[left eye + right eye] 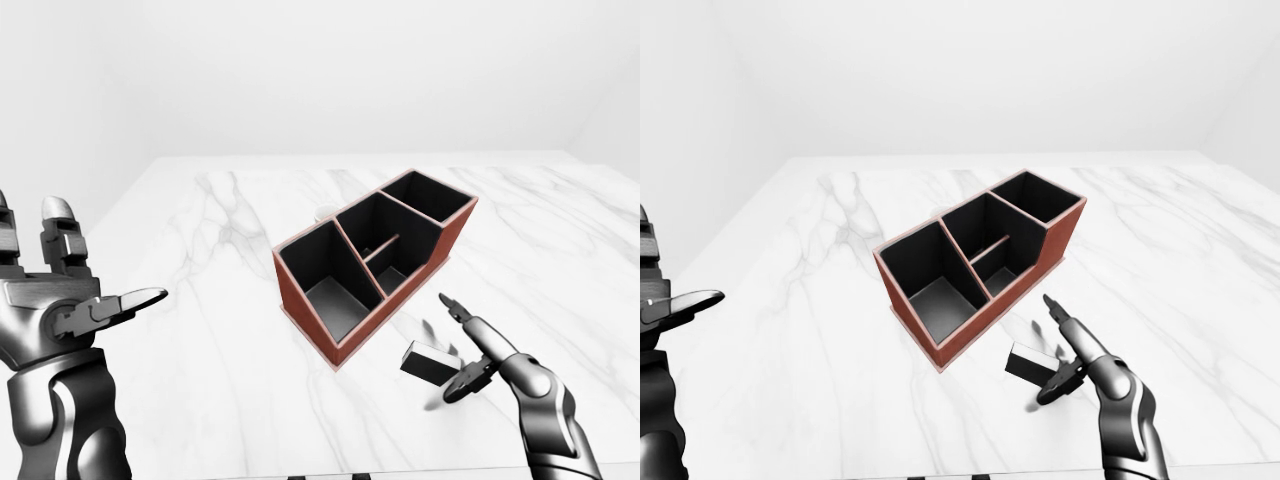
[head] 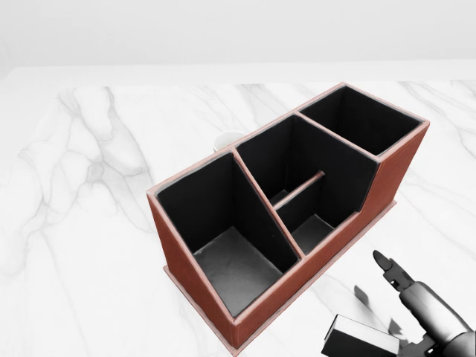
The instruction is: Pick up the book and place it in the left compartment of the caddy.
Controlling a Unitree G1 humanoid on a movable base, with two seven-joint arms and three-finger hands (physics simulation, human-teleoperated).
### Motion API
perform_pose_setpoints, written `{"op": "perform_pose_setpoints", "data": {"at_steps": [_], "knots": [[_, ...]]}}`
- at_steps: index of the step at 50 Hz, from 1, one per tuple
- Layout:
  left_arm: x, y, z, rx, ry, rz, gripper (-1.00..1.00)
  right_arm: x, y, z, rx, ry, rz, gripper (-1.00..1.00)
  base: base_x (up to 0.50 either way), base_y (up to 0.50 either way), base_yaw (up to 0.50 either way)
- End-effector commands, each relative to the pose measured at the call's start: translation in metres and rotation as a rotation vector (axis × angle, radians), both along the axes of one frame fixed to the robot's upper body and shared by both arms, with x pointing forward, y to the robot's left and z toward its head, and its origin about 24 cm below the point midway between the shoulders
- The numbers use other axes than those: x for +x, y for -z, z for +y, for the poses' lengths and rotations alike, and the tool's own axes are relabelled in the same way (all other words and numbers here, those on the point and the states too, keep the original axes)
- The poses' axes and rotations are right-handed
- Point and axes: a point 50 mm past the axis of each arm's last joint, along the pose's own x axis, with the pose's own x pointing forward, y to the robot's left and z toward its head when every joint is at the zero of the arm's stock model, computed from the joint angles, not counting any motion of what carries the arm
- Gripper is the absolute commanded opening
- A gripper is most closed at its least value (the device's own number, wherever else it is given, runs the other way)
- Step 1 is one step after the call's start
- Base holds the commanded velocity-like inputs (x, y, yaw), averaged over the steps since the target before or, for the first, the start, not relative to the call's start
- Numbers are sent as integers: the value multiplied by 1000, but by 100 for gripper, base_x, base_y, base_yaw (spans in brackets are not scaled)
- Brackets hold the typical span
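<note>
So the book (image 1: 428, 361) is a small dark block with a black cover and a pale grey-white band along its top edge, standing upright on the white marble desk (image 1: 220, 390) close to the near edge, toward the right side, just off the near long wall of the caddy (image 1: 372, 258) but not touching it. The right hand (image 1: 478, 350) is right beside the book on its right, fingers spread and not closed on anything, one long finger pointing up toward the caddy and a shorter one curling in under toward the book's end; hard to say from these views whether that one actually touches the cover. Over on the left edge of the left-eye view the left hand (image 1: 60, 300) is held up off the desk, well apart from everything, palm loose with the fingers up and the thumb sticking out sideways, holding nothing. The caddy is a reddish-brown box with black lining, set at an angle across the middle of the desk; its left compartment (image 2: 223, 238) is the big one nearest the camera, with bare grey floor showing. Behind the caddy's far wall a bit of a small white round thing (image 2: 227, 138) peeks out, can't tell what it is.
</note>
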Motion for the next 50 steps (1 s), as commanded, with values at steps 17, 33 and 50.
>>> {"op": "perform_pose_setpoints", "data": {"at_steps": [17,33,50], "knots": [[1,2,0,1,2,10,100,2,23,4,60,23,60,-21,0,0,0],[-1,0,0,0,2,-3,100,6,18,8,61,7,35,-100,0,0,0],[0,1,-1,0,4,2,100,6,5,12,34,-29,-7,-100,0,0,0]]}}
